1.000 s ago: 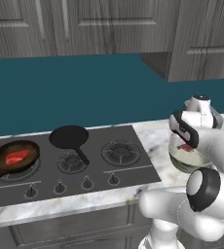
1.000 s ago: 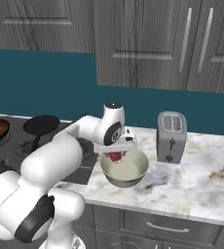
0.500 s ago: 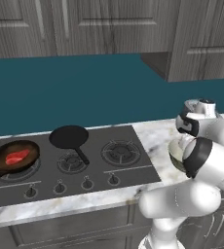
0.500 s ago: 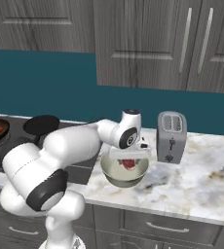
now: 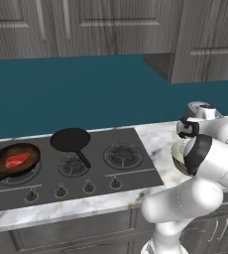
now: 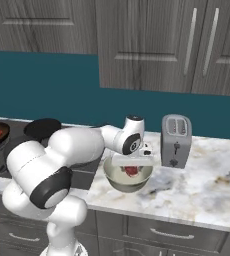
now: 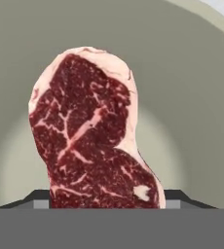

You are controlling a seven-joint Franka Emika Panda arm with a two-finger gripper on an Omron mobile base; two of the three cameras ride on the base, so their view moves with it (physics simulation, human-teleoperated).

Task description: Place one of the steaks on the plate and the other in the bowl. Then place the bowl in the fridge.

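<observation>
One steak (image 7: pixel 92 141), red with pale streaks and a fat rim, hangs between my fingertips (image 7: pixel 42 200) over the beige inside of the bowl (image 7: pixel 192 97). My gripper (image 6: pixel 132 164) is shut on it and reaches down into the bowl (image 6: pixel 129 183), which stands on the marble counter left of the toaster. The steak (image 6: pixel 132 170) shows red low inside the bowl. My arm covers most of the bowl (image 5: pixel 177 158) in the left base view. The second steak (image 5: pixel 17 159) lies in a dark frying pan (image 5: pixel 16 157) on the stove's left burner. The plate and the fridge are out of view.
A silver toaster (image 6: pixel 176 141) stands just right of the bowl. An empty black skillet (image 5: pixel 71 140) sits on the rear stove burner. Grey cabinets (image 6: pixel 152 45) hang above the counter. Bare marble counter (image 6: pixel 207 185) stretches to the right.
My gripper has carried the steak to the right and lowered it into the bowl. The steak in the pan has not moved.
</observation>
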